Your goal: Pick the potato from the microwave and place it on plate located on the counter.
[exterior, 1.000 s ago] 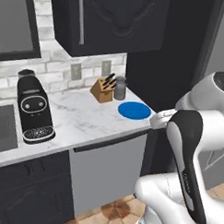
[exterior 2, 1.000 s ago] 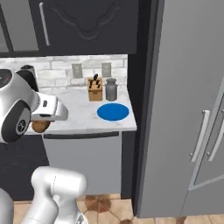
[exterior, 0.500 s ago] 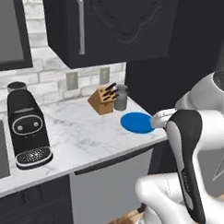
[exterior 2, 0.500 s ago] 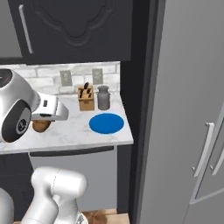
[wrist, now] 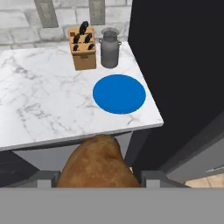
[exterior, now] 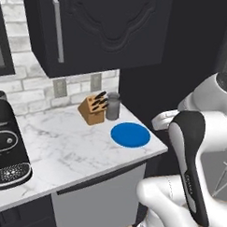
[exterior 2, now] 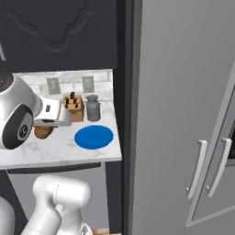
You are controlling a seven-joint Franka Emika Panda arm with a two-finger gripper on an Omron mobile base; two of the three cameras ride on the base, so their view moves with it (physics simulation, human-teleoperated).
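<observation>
Fingers (wrist: 48,178) pinch the potato (wrist: 97,162) as I watch it hang in the air just beyond the front edge of the counter (wrist: 43,105). Largest down: counter, blue plate (wrist: 119,93) near its right end, knife block (wrist: 83,48), grey canister (wrist: 109,42).

No writing, label, brand, number or sign can be read anywhere in these pictures. The black coffee machine (exterior: 8,150), standing on the counter (exterior: 67,146) well off to the left of the hand (wrist: 99,177), carries round dials and a grille but no legible marking. The knife block (wrist: 82,48) and the metal canister (wrist: 109,48), both beyond the hand at the back of the counter, are plain. The blue plate (wrist: 119,93) ahead of the hand bears no print. The two wall outlets (exterior: 60,87) behind show only blank faces.
</observation>
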